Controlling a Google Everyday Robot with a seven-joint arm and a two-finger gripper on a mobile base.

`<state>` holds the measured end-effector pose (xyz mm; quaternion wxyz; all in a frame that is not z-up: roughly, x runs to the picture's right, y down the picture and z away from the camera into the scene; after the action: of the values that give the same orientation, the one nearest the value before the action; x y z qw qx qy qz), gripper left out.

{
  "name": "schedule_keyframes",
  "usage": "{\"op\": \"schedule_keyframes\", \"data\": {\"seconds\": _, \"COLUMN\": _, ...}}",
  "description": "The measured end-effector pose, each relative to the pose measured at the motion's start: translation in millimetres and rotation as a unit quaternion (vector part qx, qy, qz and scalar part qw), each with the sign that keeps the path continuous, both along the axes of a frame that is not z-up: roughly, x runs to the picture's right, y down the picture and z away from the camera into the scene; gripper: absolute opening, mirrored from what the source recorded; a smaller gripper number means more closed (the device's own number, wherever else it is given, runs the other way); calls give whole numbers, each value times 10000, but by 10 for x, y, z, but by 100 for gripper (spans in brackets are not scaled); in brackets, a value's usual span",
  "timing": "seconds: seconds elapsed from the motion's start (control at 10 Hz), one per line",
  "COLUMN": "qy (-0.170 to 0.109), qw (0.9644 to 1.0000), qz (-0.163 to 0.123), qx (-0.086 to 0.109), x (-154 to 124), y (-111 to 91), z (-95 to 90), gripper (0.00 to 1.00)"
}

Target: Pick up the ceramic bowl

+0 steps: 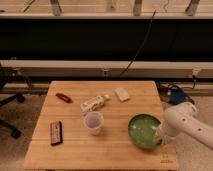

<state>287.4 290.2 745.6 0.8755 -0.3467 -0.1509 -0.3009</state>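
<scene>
The ceramic bowl (144, 131) is a wide, shallow, glossy green bowl with a paler inside. It sits on the wooden table (75, 150) near the front right corner. My gripper (159, 136) comes in from the right on a white arm (187, 125) and is at the bowl's right rim, low over the table. The arm covers part of that rim.
A translucent whitish cup (93, 122) stands left of the bowl. A white bottle (94, 103) lies behind it, with a small white packet (121, 94) at the back. A red item (63, 97) and a dark bar (56, 132) lie at the left. A chair base (10, 107) stands off the table's left.
</scene>
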Motion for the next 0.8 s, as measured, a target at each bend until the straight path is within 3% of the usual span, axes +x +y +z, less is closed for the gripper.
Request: {"op": "schedule_keyframes", "data": {"seconds": 0.8, "qy": -140, "qw": 9989, "qz": -358, "qx": -252, "x": -26, "y": -303, "z": -131, "gripper": 0}}
